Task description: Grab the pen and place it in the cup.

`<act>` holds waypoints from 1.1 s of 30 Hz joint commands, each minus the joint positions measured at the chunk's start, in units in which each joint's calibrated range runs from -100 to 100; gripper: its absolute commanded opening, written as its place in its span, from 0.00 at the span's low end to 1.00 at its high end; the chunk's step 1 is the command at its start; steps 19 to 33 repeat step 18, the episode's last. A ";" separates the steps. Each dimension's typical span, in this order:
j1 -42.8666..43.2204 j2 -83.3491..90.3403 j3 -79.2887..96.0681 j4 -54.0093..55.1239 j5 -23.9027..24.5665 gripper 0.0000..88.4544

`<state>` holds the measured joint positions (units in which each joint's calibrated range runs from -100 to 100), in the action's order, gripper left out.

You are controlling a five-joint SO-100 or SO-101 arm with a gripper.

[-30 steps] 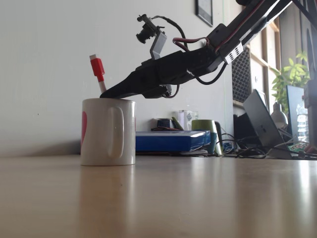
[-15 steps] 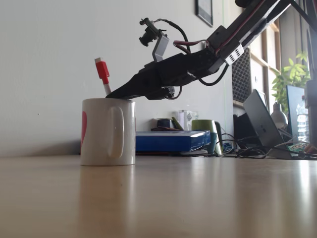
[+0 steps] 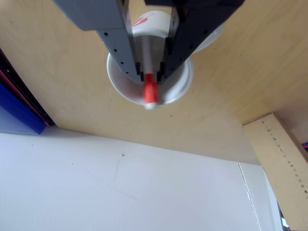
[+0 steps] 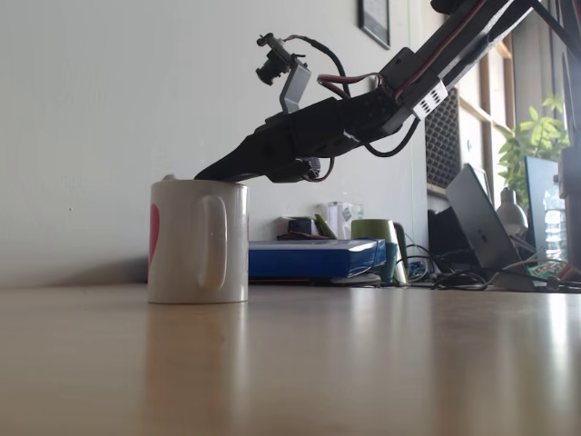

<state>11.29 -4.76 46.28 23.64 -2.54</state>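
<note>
While the black two-finger gripper (image 3: 150,72) hangs over the glossy white ceramic mug (image 3: 180,91), we see its fingers narrowly flanking the slim orange-capped white marker (image 3: 150,91) above the opening; grip uncertain.

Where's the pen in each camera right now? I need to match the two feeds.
Other view: the pen sits upper centre, between the gripper fingers, red cap over the cup's opening.
Fixed view: only a tiny tip peeks above the cup rim, left of centre.
Shared landmark: the white cup.
</note>
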 commanded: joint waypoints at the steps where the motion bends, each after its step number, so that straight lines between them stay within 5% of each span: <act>1: 0.01 2.93 -0.51 0.92 -0.19 0.10; 33: -0.49 2.93 -0.42 0.83 -0.30 0.10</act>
